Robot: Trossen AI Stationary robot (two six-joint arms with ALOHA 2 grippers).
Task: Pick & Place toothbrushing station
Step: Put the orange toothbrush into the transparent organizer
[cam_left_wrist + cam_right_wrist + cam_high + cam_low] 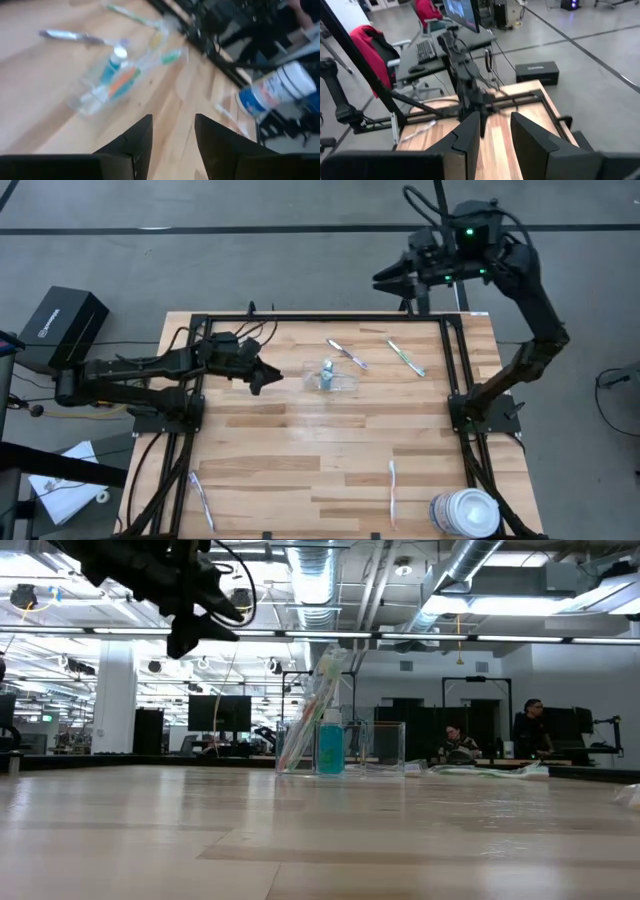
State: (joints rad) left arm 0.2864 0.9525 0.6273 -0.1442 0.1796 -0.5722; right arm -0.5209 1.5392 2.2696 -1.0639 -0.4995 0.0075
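The clear plastic container (338, 381) stands at the table's middle, toward the far side. A blue-teal bottle stands upright in it, and thin toothbrushes (309, 712) lean against its wall. My left gripper (268, 376) is open and empty. It hovers above the table to the left of the container, pointing at it; the left wrist view shows the container (112, 84) ahead of the fingers (134, 141). My right gripper (386, 278) is open and empty, raised high beyond the table's far edge.
Loose toothbrushes lie flat on the table: one beyond the container (347, 353), one at the far right (406, 357), one at the near right (392, 485) and one at the near left (200, 498). A large white round tub (465, 512) stands at the near right corner.
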